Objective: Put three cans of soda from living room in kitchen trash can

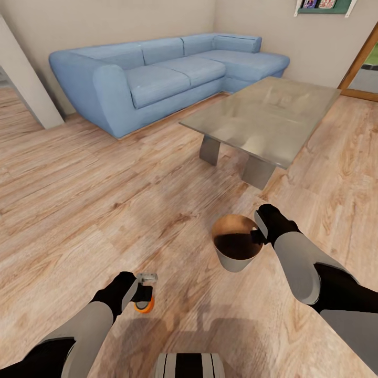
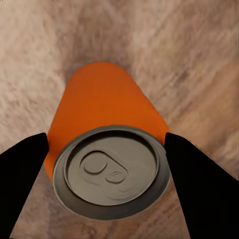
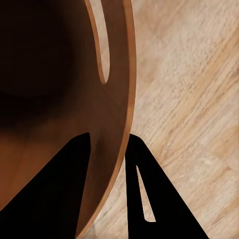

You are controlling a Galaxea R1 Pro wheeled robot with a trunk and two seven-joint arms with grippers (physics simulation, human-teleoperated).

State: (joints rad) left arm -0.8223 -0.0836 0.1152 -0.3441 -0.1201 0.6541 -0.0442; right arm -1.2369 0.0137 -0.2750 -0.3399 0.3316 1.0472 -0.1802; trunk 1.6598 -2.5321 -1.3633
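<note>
Gripping orange can (image 2: pixel 102 107), bin rim (image 3: pixel 124 89).

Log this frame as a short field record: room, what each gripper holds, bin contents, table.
room: living room, blue sofa, wood floor
left gripper: shut on orange soda can, fingers on both sides
right gripper: shut on trash can rim, one finger inside, one outside
bin contents: dark inside, cannot tell
glass table: no cans seen on it
</note>
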